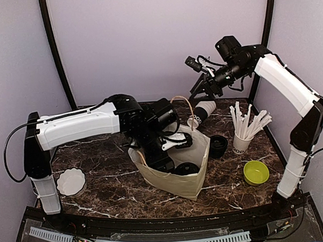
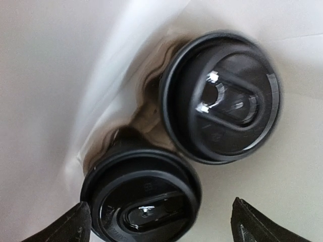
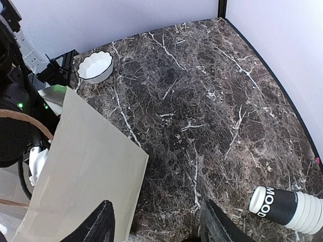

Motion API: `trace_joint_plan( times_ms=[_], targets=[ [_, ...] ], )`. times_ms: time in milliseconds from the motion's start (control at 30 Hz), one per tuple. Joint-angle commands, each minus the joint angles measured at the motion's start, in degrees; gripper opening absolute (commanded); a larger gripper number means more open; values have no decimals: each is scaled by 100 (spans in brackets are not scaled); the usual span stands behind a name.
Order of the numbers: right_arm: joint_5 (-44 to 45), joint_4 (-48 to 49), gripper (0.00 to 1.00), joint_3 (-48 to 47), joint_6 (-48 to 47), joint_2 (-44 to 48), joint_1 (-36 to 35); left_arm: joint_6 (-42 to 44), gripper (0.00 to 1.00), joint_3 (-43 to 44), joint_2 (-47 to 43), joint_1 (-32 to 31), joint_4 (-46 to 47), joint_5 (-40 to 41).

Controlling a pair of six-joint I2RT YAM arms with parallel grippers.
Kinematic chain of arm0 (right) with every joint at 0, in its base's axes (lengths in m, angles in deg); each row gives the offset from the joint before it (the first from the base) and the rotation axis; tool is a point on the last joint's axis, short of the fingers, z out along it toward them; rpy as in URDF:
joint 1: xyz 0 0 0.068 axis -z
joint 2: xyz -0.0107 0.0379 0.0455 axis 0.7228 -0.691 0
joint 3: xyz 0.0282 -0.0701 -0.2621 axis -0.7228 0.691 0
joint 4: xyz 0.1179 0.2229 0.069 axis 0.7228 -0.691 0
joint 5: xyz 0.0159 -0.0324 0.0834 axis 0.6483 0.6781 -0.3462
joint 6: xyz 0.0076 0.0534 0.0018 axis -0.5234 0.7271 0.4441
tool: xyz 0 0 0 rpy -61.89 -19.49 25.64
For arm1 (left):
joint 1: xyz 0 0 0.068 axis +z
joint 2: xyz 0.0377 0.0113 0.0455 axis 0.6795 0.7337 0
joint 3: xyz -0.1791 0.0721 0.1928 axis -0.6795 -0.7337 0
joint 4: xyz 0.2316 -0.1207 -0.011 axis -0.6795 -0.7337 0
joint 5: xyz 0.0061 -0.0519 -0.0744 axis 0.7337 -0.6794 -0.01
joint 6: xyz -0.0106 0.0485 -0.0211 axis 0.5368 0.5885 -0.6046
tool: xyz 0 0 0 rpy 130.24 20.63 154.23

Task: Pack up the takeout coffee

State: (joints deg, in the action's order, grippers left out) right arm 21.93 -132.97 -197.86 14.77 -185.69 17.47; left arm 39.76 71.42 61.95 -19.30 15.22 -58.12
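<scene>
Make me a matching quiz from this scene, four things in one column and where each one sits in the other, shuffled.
Things:
1. lidded cups
2. green bowl
3. white bowl
4. cup of sticks

Places:
A. near-left corner
B. inside the paper bag
C. near-right side, in front of the sticks
D. upright, farther back on the right

Pairs: 1-B, 2-C, 3-A, 4-D
</scene>
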Motion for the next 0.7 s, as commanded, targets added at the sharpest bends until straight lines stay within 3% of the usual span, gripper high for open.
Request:
trace_joint_plan(
  times_ms=[0,300,667],
  targets=[
    [140,-161,58,-156,-92,5,25,-88,99,390,-536,10,-234,-124],
    [200,-215,58,-148,-112,12,32,-61,99,639,-812,14,-235,-108],
    [253,-259,59,16,-132,226,170,131,96,1819,-1201,12,-36,26]
  ],
)
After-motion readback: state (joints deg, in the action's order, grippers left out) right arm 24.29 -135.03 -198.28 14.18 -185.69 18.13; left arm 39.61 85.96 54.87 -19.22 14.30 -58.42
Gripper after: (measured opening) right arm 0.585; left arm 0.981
